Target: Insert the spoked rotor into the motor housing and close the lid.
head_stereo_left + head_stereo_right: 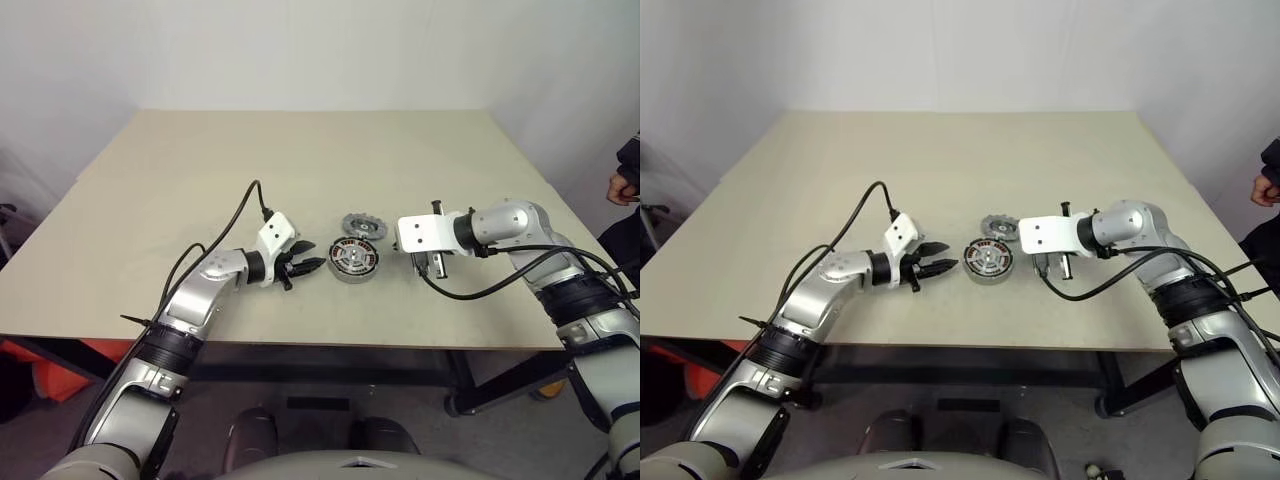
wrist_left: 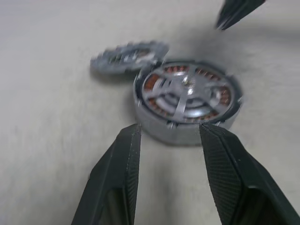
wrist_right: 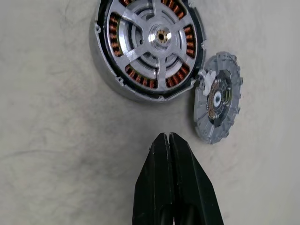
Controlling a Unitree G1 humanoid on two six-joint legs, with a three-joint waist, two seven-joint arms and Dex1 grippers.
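1. As far as we can count, it's one of each part: one spoked rotor (image 3: pixel 157 40), one motor housing (image 1: pixel 356 261) and one lid (image 1: pixel 363 225), all out on the tan table (image 1: pixel 300 170).
2. We see the rotor already sitting down inside the housing, its spokes running from the central hub out to the ring, with the copper-brown windings peeking through the gaps all round.
3. We've got the housing upright on the table near the front edge, roughly between our two arms.
4. We find the lid just behind the housing, still off it, lying on the table with its notched rim right up against the housing wall; we can't tell if the two actually touch.
5. We looked for brands, labels or writing on any of the parts and can't read anything.
6. Our left gripper (image 1: pixel 310 266) sits just to the left of the housing, pointing at it, fingers (image 2: pixel 117 183) spread apart with nothing between them and not touching the housing.
7. Our right gripper (image 3: pixel 168 140) hangs just to the right of the housing, angled down, its two black fingers pressed together on nothing.
8. We also spot a person's hand (image 1: pixel 624 189) at the far right edge, well apart from the parts.
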